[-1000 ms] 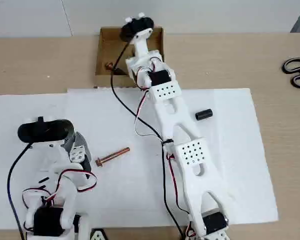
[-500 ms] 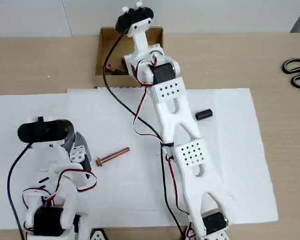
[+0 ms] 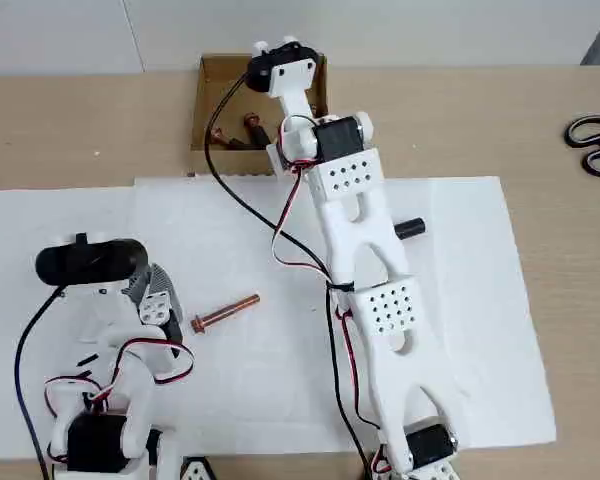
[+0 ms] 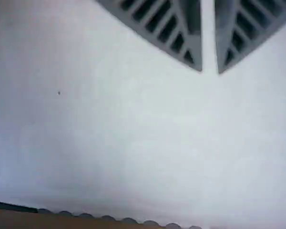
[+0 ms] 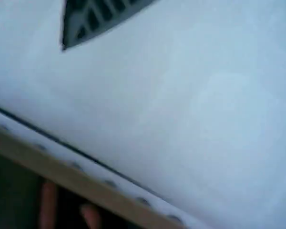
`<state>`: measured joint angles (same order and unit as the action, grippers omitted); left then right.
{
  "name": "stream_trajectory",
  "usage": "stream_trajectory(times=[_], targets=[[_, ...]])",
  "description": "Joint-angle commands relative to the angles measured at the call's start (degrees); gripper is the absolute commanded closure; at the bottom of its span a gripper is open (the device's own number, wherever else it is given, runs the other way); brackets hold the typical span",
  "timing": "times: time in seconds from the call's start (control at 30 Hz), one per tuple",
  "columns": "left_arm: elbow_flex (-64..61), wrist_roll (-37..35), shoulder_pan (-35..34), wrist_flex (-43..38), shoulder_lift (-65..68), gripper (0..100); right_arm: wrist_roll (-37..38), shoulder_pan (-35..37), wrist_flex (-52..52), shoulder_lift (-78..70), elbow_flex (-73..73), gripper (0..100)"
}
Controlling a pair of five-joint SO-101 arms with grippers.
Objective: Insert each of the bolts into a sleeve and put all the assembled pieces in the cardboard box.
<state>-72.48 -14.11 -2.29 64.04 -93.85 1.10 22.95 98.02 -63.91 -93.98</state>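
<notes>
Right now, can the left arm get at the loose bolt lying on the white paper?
Probably yes. The bolt lies alone on the white paper close beside the left tool, with nothing between them, and the right arm is stretched away toward the cardboard box.

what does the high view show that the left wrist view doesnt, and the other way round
High view: the cardboard box holding assembled pieces, a loose bolt, a black sleeve, scissors, and the right arm stretched to the box. Left wrist view: the ribbing on the fingers of the left hand, and the scalloped edge of the white paper. Both: that hand, the paper, the wooden table.
</notes>
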Motion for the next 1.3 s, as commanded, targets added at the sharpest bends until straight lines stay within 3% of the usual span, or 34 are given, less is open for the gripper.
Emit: stream_trajectory(times=[0.0, 0.17, 0.47, 0.63, 0.8, 1.27], targets=[[0.48, 0.44, -0.26, 0.26, -0.44, 99, -0.97, -1.63, 0.92, 4.7, -2.02, 81.2], [0.48, 0.53, -0.26, 0.26, -0.44, 99, -0.97, -4.7, 1.27, 9.45, 5.36, 81.2], [0.48, 0.53, -0.26, 0.18, -0.44, 99, 0.26, -12.09, 0.31, 31.08, 41.58, 81.2], [0.48, 0.35, -0.26, 0.18, -0.44, 99, 9.85, -16.13, 0.31, 36.35, 53.19, 81.1], [0.48, 0.18, -0.35, 0.18, -0.44, 99, 18.29, -21.32, 0.13, 36.7, 54.24, 81.1], [0.92, 0.53, -0.35, 0.09, -0.44, 99, 56.44, -24.84, -0.13, 32.92, 54.51, 81.1]])
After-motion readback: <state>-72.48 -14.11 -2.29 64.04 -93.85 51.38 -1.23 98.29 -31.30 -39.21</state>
